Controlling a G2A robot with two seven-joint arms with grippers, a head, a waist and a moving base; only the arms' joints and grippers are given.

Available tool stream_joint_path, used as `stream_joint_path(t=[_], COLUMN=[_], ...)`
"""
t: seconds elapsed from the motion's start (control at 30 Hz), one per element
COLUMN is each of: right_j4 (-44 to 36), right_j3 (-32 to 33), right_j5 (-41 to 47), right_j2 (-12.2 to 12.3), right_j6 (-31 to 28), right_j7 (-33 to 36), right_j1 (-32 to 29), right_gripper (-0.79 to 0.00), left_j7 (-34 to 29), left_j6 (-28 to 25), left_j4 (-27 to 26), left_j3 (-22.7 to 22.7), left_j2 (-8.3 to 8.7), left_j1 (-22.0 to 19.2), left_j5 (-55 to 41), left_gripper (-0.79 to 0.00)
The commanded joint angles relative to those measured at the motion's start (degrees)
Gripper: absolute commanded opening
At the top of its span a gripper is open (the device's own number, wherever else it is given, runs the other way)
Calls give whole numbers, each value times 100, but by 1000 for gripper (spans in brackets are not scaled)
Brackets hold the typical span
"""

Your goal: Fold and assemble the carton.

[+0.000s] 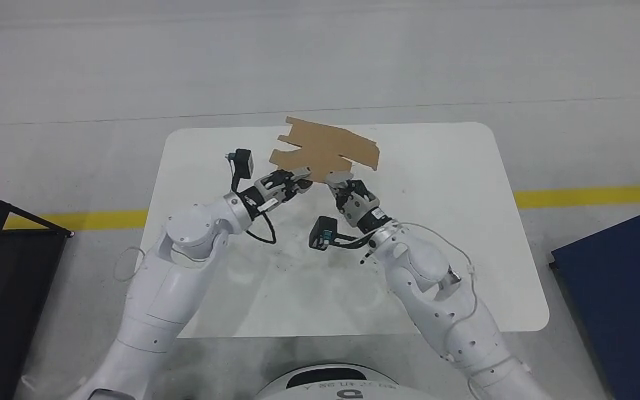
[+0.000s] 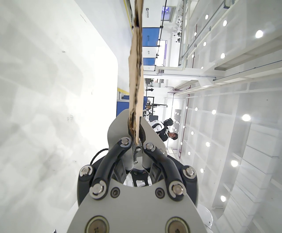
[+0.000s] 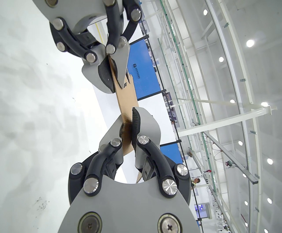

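Top view: the white tabletop [image 1: 450, 200] carries nothing but the flat brown carton [image 1: 330, 148], held over its far middle. The left gripper [image 1: 297, 182] is clamped on the carton's near left edge, and the right gripper [image 1: 338, 183] is closing just beside it.

The carton [image 1: 325, 148], a flat unfolded brown cardboard blank with notched edges, hangs above the table's [image 1: 450, 200] far edge.

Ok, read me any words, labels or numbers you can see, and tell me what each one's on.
On the carton: no print shows.
On the blue wall panel: a short dark word with a logo, turned sideways; a brand mark, left unquoted.
On the white cabinet: a small dark mark, too small to read.
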Motion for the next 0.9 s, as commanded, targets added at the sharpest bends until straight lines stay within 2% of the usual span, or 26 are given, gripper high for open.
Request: stream_joint_path(t=[0.0,0.13,0.37,0.43,0.47,0.63,0.67,0.7,0.77,0.87], right_j4=[0,23,81,84,85,69,65,59,41,-19], right_j3=[1,38,114,126,129,144,151,162,197,285], right_j5=[-19,-108,-208,-227,-233,-195,-163,-106,143,1060], right_j2=[0,5,12,14,16,22,22,21,14,-14], right_j6=[7,72,194,215,218,178,165,162,181,64], right_j7=[14,67,135,137,129,80,74,71,26,-102], right_j1=[3,0,-25,-41,-52,-110,-122,-133,-164,-232], right_gripper=[-717,-674,-646,-708,-785,-785,-785,-785,-785,-785], left_j7=[-9,-42,-202,-214,-222,-157,-150,-160,-102,-92], left_j6=[8,36,194,225,237,261,255,228,147,-109], left_j4=[-17,-65,-112,-118,-123,-138,-142,-139,-83,-36], left_j3=[-16,-26,-24,-35,-33,-18,-6,2,-26,-169], left_j2=[5,17,33,40,43,52,52,49,43,58], left_j1=[15,48,69,68,73,89,91,94,107,142], left_j5=[-7,3,-85,-74,-64,12,8,-32,-153,-227], left_gripper=[-785,-785,-785,-785,-785,-785,-730,0,0,0])
